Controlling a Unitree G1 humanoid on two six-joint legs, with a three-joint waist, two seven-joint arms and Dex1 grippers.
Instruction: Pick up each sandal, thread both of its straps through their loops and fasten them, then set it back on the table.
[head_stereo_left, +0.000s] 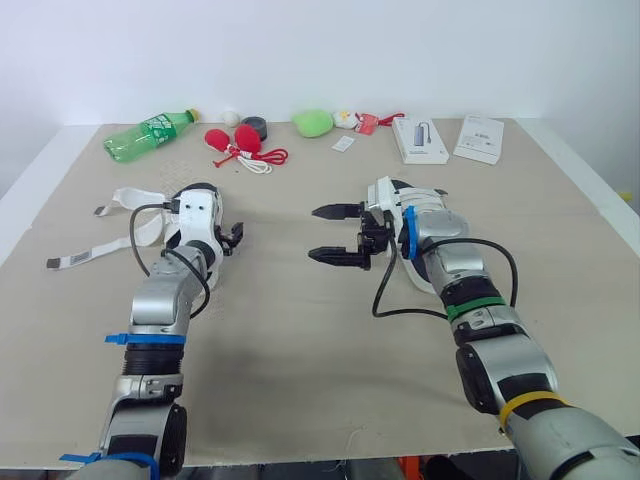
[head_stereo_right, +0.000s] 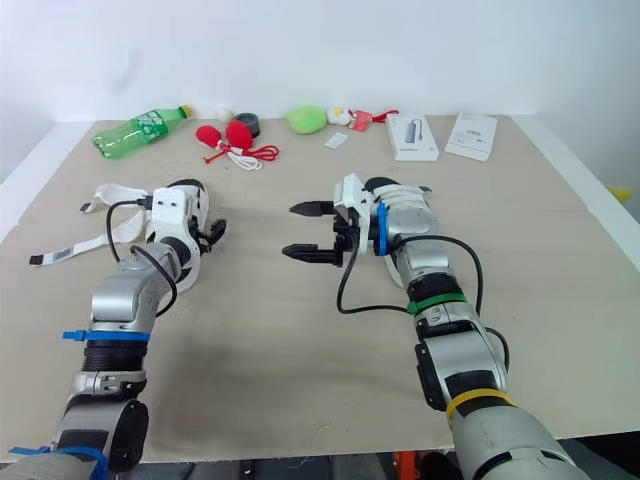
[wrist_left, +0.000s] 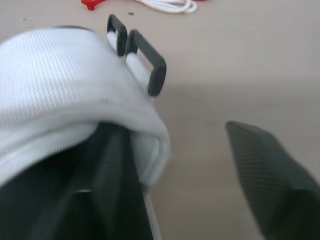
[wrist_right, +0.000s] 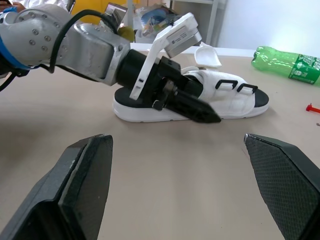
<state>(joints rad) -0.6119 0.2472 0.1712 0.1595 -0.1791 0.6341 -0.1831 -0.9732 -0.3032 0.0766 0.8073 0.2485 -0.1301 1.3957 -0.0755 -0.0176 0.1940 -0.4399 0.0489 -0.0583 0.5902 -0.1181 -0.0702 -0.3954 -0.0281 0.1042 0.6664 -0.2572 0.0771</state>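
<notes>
the sandal (wrist_right: 235, 101) lies flat on the table (head_stereo_left: 300, 340), close to the left edge and about midway between the near and far edges. its long axis runs roughly near to far, toe end toward the far edge. its two black loops (wrist_left: 149, 70) sit on the upper toward that toe end. its undone white straps (head_stereo_left: 135, 200) trail loose over the table toward the left edge, on the side away from the other arm. the left gripper (wrist_right: 202, 113) is right at the sandal, reaching along its length. its fingers are spread, one against the white upper and the other over bare table, with nothing clamped. the right gripper (head_stereo_left: 316, 234) hovers over the middle of the table, well apart from the sandal. its jaws are wide and empty and point across bare table toward the left edge, square to the sandal's side. so the left arm is plainly the nearer one for the lift, and the right looks set to reach the loops side-on, while the straps would have to come over from the far side.
</notes>
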